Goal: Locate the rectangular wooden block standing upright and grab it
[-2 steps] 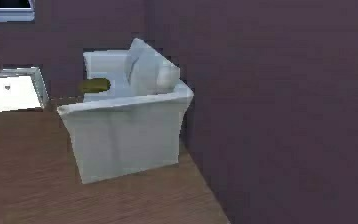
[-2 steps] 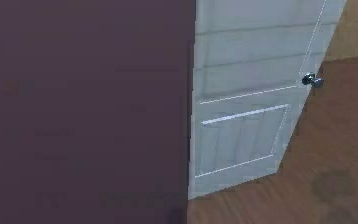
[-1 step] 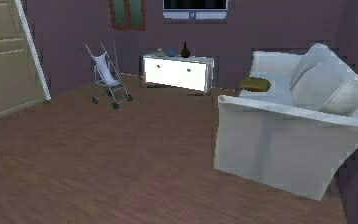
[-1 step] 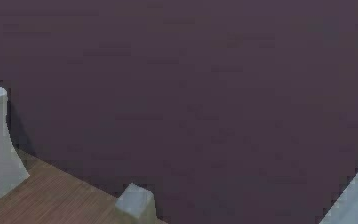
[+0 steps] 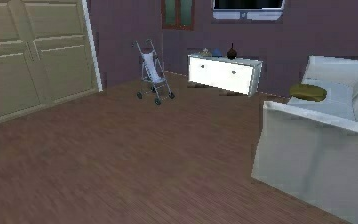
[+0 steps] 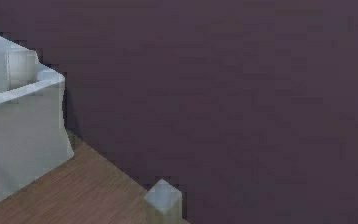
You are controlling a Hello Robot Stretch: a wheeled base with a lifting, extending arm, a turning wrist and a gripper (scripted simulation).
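Dark purple walls [image 5: 127,30], brown wood-plank floor [image 5: 117,160]. Cream panelled double doors [image 5: 37,55] at the forward view's left. Low white sideboard [image 5: 225,72] against the far wall, below a TV screen. White sofa [image 5: 317,135] at the right, on the floor; seen again at the arm side view's left, close against plain purple wall.

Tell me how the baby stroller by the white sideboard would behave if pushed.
The stroller stands on small wheels on a smooth wooden floor, so it would probably roll rather than resist. Its thin frame suggests it is light for its size. Tall and narrow, it might tip if pushed high up.
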